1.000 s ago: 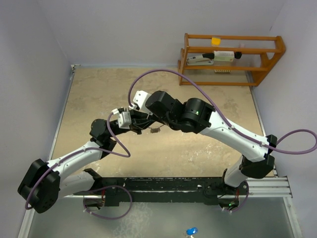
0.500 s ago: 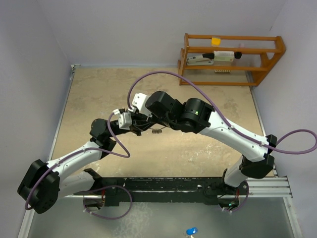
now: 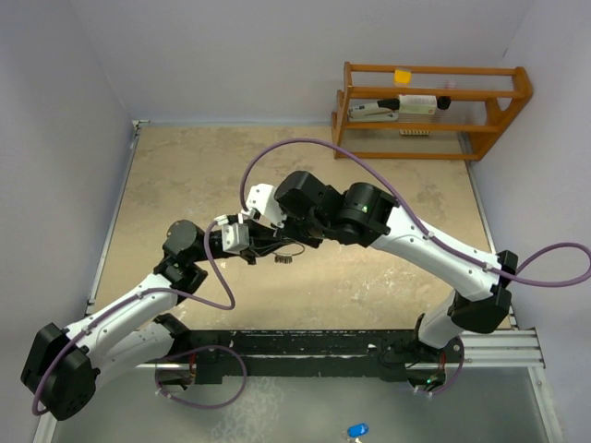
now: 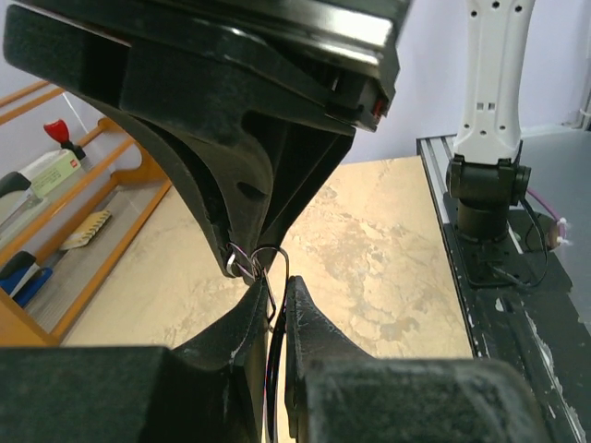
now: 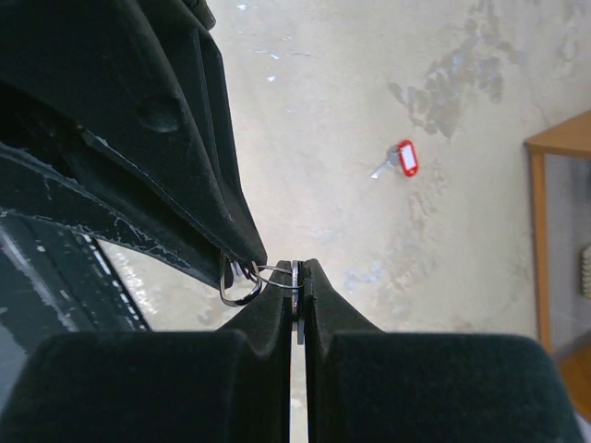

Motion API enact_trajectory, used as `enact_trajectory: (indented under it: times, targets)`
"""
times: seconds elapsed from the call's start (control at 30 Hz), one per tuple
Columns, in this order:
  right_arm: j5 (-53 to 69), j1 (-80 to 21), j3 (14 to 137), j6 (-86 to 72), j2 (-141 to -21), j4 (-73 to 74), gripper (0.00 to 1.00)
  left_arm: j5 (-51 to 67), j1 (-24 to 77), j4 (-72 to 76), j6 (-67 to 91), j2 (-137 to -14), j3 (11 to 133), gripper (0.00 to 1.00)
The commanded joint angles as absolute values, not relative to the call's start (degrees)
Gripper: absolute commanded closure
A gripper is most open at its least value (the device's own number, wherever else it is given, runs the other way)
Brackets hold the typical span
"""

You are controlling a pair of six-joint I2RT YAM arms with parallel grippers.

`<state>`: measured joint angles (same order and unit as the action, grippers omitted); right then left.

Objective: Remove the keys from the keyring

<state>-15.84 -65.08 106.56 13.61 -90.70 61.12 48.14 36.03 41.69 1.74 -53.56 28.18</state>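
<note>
My two grippers meet tip to tip above the middle of the table. My left gripper [image 3: 260, 247] [image 4: 277, 281] is shut on the thin silver keyring [image 4: 268, 252], whose wire runs down between its pads. My right gripper [image 3: 273, 238] [image 5: 297, 268] is shut on a flat silver metal piece [image 5: 295, 293], seen edge-on, that looks like a key's blade linked to the ring's loops [image 5: 242, 293]. A small dark piece [image 3: 284, 258] sits just below the grippers; I cannot tell if it hangs or lies. The red-tagged key [image 5: 404, 158] lies loose on the table.
A wooden rack [image 3: 432, 111] with small tools stands at the back right, also in the left wrist view [image 4: 55, 231]. The black mounting rail [image 3: 305, 346] runs along the near edge. A small blue object [image 3: 355, 430] lies in front of the rail.
The left arm has swung, its elbow and shoulder shifting down-left. The gripper meeting point and the small dark piece have moved slightly toward the near side. Both grippers stay shut.
</note>
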Motion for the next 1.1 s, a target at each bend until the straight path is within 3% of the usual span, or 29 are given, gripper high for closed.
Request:
enact_trajectory:
  times: [0.0,0.43,0.8,1.07]
  targets:
    - [-7.7,-62.3,105.1,12.5,-87.4,54.5,1.00,55.3,37.9,40.2,-2.3,-50.1,32.3,1.00]
    - [15.8,-51.7,99.5,13.9,-83.4,50.4,1.00,61.4,40.3,33.9,-5.9,-47.0,35.2,1.00]
    - [32.4,-50.5,99.3,18.5,-84.2,53.6,1.00,65.7,42.5,8.4,-24.2,-46.2,42.1,1.00]
    - [37.2,-50.5,101.7,23.2,-84.2,58.9,1.00,69.2,42.7,-9.0,-39.9,-49.7,47.6,1.00]
